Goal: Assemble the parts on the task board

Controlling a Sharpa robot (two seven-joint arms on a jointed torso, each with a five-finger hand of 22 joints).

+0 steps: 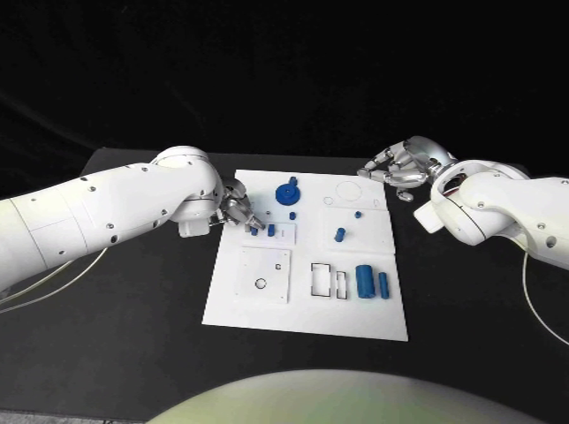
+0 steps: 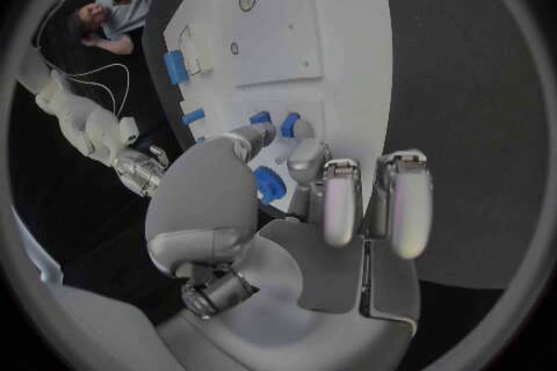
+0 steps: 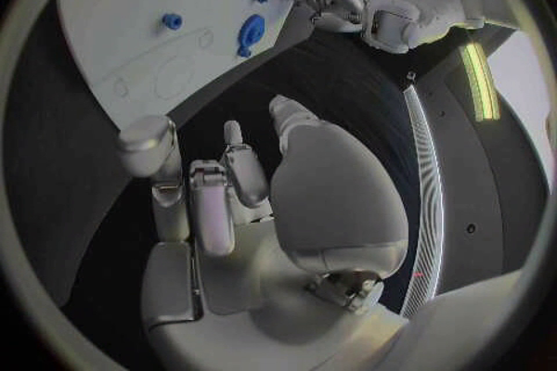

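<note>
The white task board (image 1: 361, 314) lies in the middle of the black table. My left hand (image 1: 240, 215) (image 2: 314, 213) hangs over its left edge. Its thumb and one finger reach down to two small blue pieces (image 1: 270, 230) (image 2: 291, 123) standing close together; I cannot tell if they touch. A blue gear-like part (image 1: 287, 193) (image 2: 269, 184) sits just beyond, clear of the hand. My right hand (image 1: 399, 168) (image 3: 226, 204) hovers off the board's far right corner, fingers loosely bent, nothing in them. More blue parts: a short peg (image 1: 339, 235), a small stud (image 1: 359, 213), two cylinders (image 1: 374, 283).
A raised white square plate (image 1: 266, 274) with a small ring occupies the board's near left. A black-outlined rectangular slot (image 1: 322, 279) lies beside the cylinders. Bare black table (image 1: 132, 336) flanks the board on both sides.
</note>
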